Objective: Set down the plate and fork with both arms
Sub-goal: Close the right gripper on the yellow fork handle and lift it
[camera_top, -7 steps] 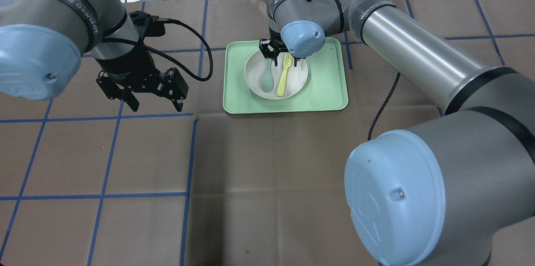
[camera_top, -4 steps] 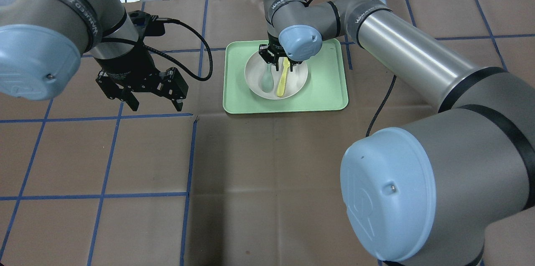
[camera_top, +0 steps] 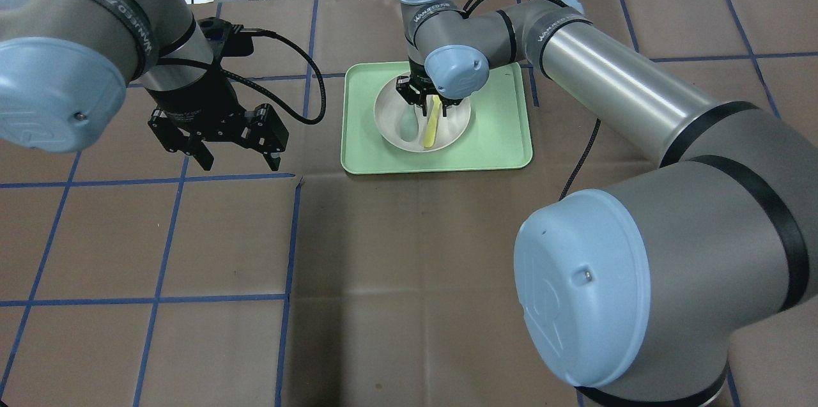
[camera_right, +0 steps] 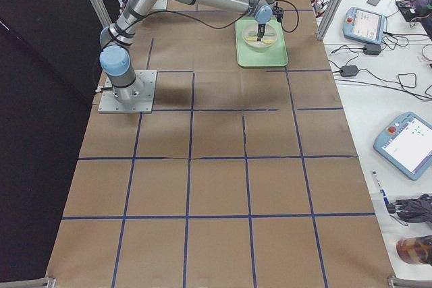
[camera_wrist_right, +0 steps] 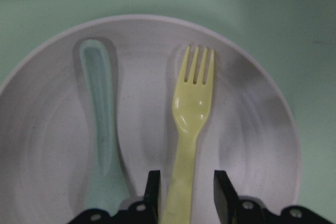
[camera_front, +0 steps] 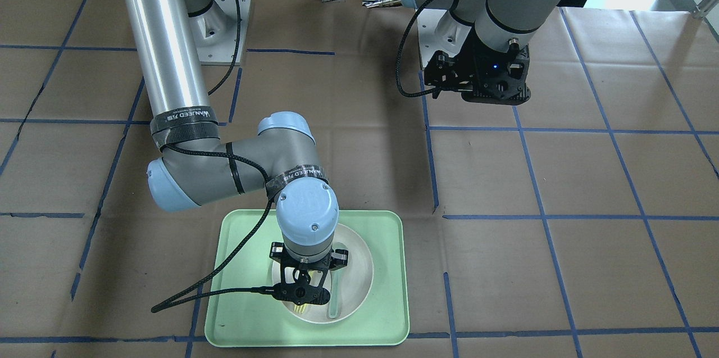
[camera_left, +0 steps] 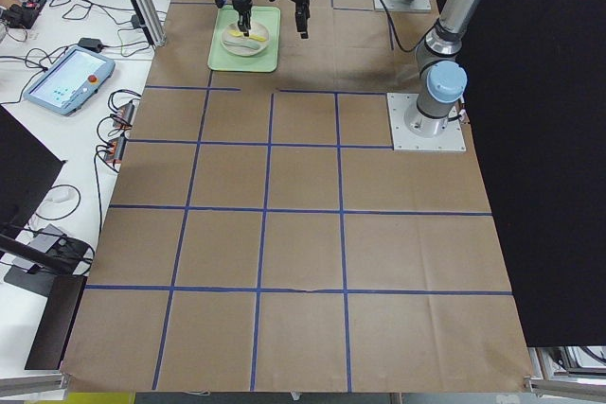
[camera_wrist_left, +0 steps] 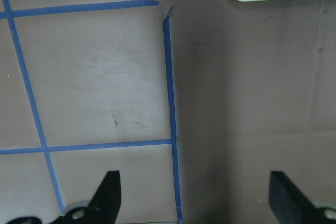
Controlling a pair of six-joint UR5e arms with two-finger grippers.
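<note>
Since a second ago your right arm (camera_top: pixel 607 84) has lowered its wrist over the plate (camera_wrist_right: pixel 252 145); in the overhead view its blue joint cap now hides the fork (camera_wrist_right: pixel 193 103) tines that showed before. Left arm (camera_top: pixel 96 23): no change noted. Right gripper (camera_wrist_right: pixel 185 182): narrow opening, one finger on each side of the fork's handle. The handle runs up between the two fingers. A sliver of plate shows between handle and right-hand finger. On the other side, you cannot tell whether finger and handle touch. Fork lies flat in the plate, tines pointing straight ahead of the fingers, bowl of the fork just ahead of the tips. The grey-green spoon (camera_wrist_right: pixel 100 108) lies in the same plate, off to the left of the fingers in the wrist view, roughly parallel to the fork and apart from it. Plate sits on the mint-green tray (camera_top: pixel 498 132), directly under this gripper. Left gripper (camera_wrist_left: pixel 193 182): spread wide, holding nothing, hanging above the brown table paper (camera_wrist_left: pixel 105 77) and a line of blue tape (camera_wrist_left: pixel 169 77). The tray's near corner is ahead of it and to its right, well apart from its fingers.
</note>
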